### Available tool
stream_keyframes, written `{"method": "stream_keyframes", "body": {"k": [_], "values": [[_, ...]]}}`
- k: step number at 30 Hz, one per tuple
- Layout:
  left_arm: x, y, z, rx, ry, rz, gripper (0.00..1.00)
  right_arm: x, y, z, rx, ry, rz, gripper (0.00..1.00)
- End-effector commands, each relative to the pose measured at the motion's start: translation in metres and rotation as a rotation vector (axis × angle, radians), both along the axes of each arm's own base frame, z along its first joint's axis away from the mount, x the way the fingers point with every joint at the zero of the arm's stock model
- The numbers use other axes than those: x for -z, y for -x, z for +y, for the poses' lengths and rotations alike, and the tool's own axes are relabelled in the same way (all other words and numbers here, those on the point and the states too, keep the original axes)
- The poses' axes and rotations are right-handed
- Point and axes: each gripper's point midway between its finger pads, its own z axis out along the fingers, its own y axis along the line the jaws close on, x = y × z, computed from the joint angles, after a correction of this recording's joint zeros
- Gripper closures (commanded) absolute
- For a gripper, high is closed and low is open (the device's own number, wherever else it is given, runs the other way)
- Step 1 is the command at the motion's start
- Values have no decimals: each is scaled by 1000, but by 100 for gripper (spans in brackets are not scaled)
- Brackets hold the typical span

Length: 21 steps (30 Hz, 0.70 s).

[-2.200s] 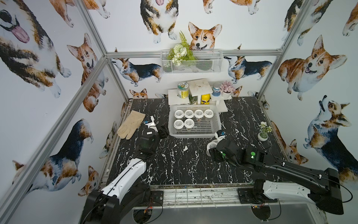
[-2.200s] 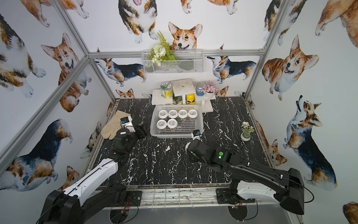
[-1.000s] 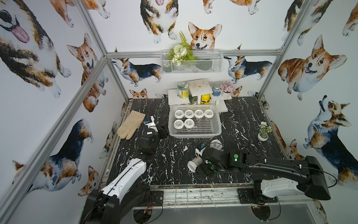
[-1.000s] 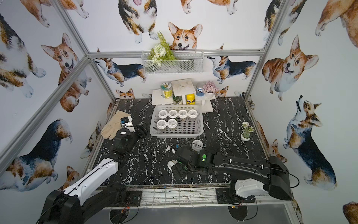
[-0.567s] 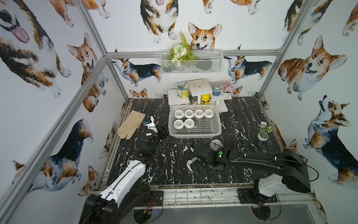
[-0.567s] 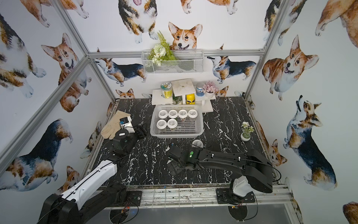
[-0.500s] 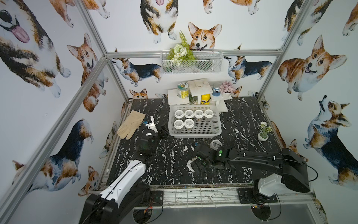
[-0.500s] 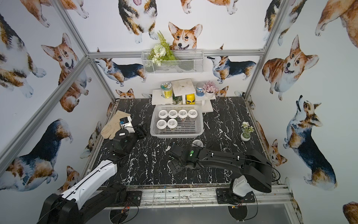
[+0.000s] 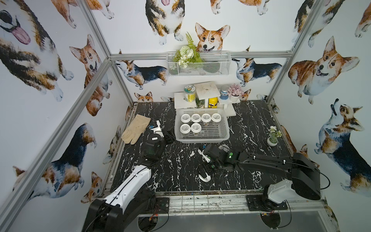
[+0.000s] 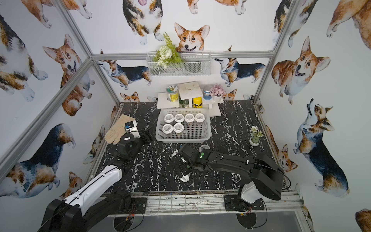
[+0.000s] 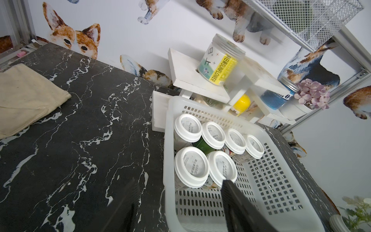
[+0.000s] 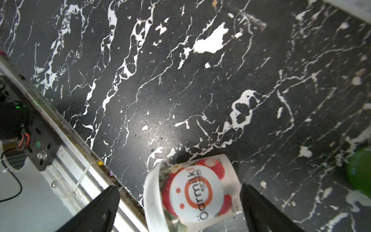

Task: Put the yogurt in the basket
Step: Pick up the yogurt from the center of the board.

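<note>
The step in hand is judged to be the pickup of the seventh cup, since six are counted inside the basket and two outside it.

At the left, the left gripper (image 9: 169, 135) is held just beside the near left corner of the basket (image 9: 200, 139). In the left wrist view its jaws are seen parted to a moderate gap, with the basket's side wall lined up between them, and nothing is gripped. Whether the wall is touched cannot be told.

Inside the basket, six yogurt cups (image 9: 196, 118) are stood upright, four in the back row and two at the left of the front row. The right part of the front row is thus left free.

Further right, near the front edge of the table (image 9: 176, 180), a fallen yogurt cup (image 10: 184, 178) is found lying on its side. The right gripper (image 12: 179, 187) is poised low over it with its jaws spread wide, one finger on each side of the cup's body. The cup is bracketed but not clamped.

A closing of those jaws across the body is called for next, squarely enough that the round cup is not rolled away. A lift, a turn to upright and a carry over the front rim to the free space would then be needed.

Rightmost, the last yogurt cup (image 10: 204, 148) is seen upright on the table just in front of the basket, partly hidden by the right arm (image 10: 230, 160).
</note>
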Motion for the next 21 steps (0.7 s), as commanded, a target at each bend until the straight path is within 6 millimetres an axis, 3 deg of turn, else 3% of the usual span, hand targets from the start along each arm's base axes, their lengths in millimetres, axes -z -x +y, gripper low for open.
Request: {"method": "stream_keyframes", "body": {"k": [1, 13, 21], "values": [[-7, -1, -2, 12, -5, -26, 30, 6, 1, -5, -18, 43, -2, 1], [-8, -1, -2, 12, -4, -29, 30, 4, 4, -28, -15, 105, -28, 1], [-8, -1, -2, 12, -6, -30, 30, 5, 12, -29, -70, 105, -18, 1]]}}
